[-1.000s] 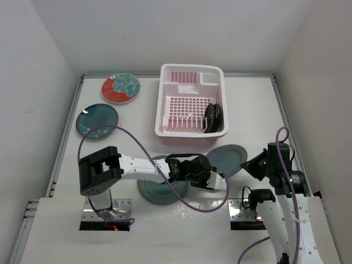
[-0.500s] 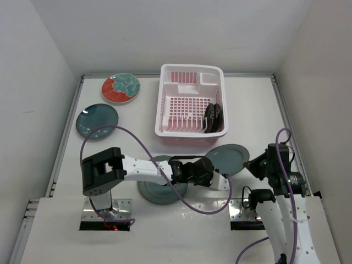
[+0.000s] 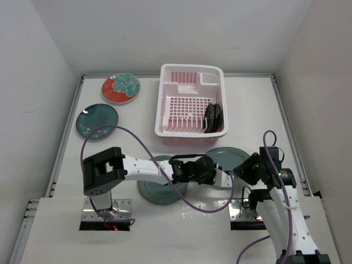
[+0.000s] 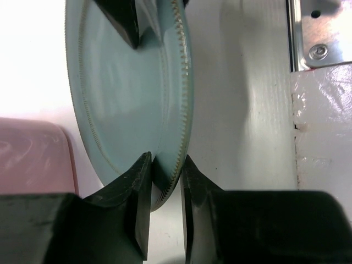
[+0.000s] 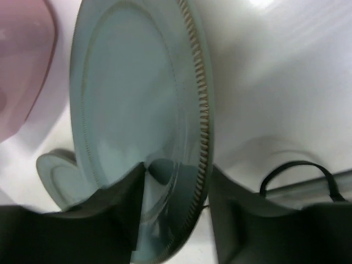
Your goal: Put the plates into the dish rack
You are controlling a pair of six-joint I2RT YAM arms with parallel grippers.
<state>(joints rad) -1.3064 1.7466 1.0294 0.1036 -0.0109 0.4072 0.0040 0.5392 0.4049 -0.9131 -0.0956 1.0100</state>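
The left arm's fingers (image 4: 141,184) are clamped on the ribbed rim of a large grey-teal plate (image 4: 126,93), one pad on the upper face and one beneath. The plate reaches ahead of them and the pink dish rack (image 3: 190,70) stands beyond and to their left. The bite looks shallow, barely past the lip. The left wrist view alone does not show whether the plate's far edge is clear of the white surface (image 3: 258,110).

Across the plate, the right arm's fingers (image 5: 131,204) stand apart, straddling the opposite rim without visibly pressing it. This reads as a two-handed pick-up or a handover. It would go best if the right fingers slid further over the rim and closed firmly before the left pair eased off. The plate could then be turned on edge and lowered into a free slot beside the two small black plates (image 3: 213,117) already upright in the rack, which lies just past both sets of fingers.

The left arm lies low and long from its base, with its forearm crossing above a second grey-teal plate (image 3: 154,193) and its wrist rolled for the rim. The right arm is folded tight, with the elbow high and the wrist angled down and leftward.

Well behind the left fingers, a darker teal plate (image 3: 97,121) and a red plate (image 3: 121,88) wait
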